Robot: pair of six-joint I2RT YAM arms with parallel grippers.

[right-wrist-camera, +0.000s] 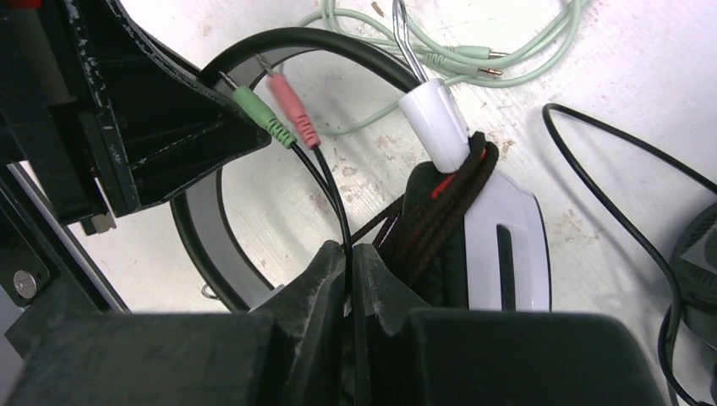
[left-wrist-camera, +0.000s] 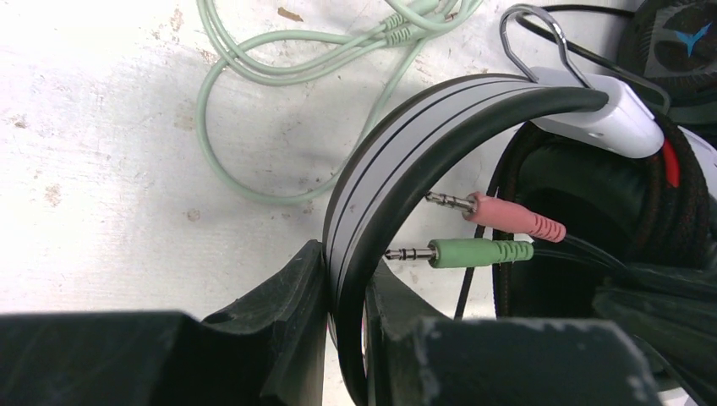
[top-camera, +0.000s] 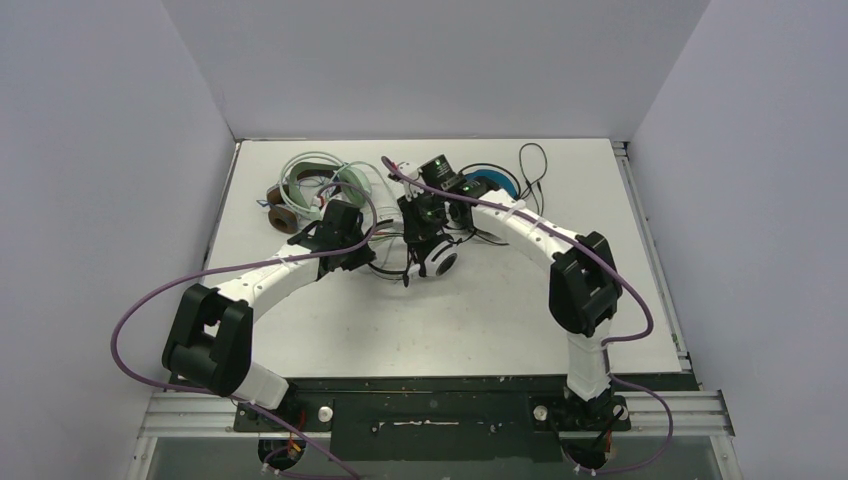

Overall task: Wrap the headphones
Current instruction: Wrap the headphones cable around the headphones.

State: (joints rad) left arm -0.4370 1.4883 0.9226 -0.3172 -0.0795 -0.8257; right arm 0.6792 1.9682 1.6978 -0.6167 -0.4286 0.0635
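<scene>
While the white headset with black stripes (top-camera: 437,262) is being held at mid-table, mostly covered by both wrists in the top view, its headband (left-wrist-camera: 397,161) is being clamped edge-on by the left gripper (left-wrist-camera: 342,279), fingers nearly closed. Its black cord (right-wrist-camera: 334,190), just below the pink plug (right-wrist-camera: 292,106) and green plug (right-wrist-camera: 258,114), is being pinched by the fully closed right gripper (right-wrist-camera: 349,262). The cord's run beyond the fingers is being hidden, and the ear cup (left-wrist-camera: 592,220) is being cut off at the frame edge.

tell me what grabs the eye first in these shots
The white striped headset sits mid-table, gripped from both sides. The left jaws pinch its headband, while the right jaws clamp its thin black cord. Its pink plug and green plug poke out beside the band.
</scene>
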